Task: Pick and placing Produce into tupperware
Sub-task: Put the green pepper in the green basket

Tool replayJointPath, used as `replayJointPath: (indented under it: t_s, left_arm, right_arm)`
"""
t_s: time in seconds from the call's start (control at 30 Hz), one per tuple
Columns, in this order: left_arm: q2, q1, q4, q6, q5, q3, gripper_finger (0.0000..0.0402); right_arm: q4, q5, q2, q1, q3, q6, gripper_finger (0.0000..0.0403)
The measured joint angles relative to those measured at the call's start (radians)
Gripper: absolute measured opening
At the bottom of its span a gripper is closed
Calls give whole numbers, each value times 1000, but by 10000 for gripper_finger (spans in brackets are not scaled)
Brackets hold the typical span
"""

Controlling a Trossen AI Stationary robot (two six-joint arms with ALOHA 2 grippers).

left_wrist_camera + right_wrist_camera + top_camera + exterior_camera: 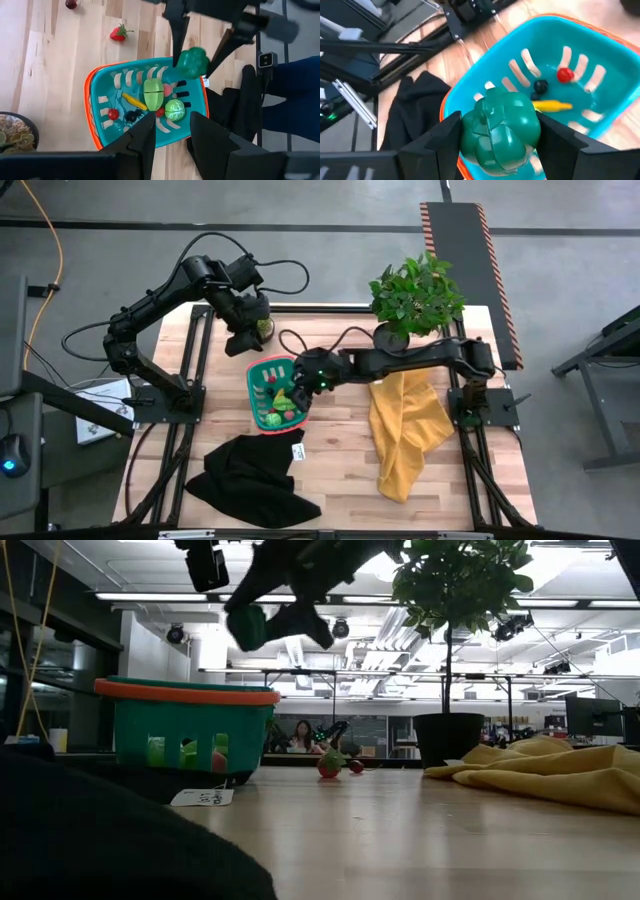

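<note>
right gripper (500,131): we've got it hanging above the basket with a dark green lumpy veggie (501,131) pinched between both fingers, so clamped on that piece, up in the air over the near end of the tub

left gripper (171,131): parked higher up toward the back of the table by the small pot, fingers apart with nothing between them, just looking down at the basket

basket (256,373): teal with the orange-red rim, sitting on the wood roughly mid-table, between the two arms, its front edge touching the black cloth (247,476)

inside the basket: we count a pale green piece (153,93), a round light green one (175,109), a yellow strip (134,101), a little red one (113,114) and something dark (131,116), all lying on the slotted bottom

still out on the table: a strawberry (118,33) on the bare wood to the right of the basket, well apart from it

other stuff: yellow cloth (404,430) bunched under the right arm, potted plant (414,293) at the back edge
</note>
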Motion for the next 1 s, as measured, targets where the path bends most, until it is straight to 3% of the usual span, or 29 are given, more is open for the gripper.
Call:
replayJointPath:
  t_s: [0.6,1.0]
  left_arm:
    - [0,-3,45,-8,-153,0,111]
    - [1,-3,46,-9,-159,0,111]
  right_arm:
    - [32,17,78,0,4,12,202]
    - [66,26,90,0,4,7,202]
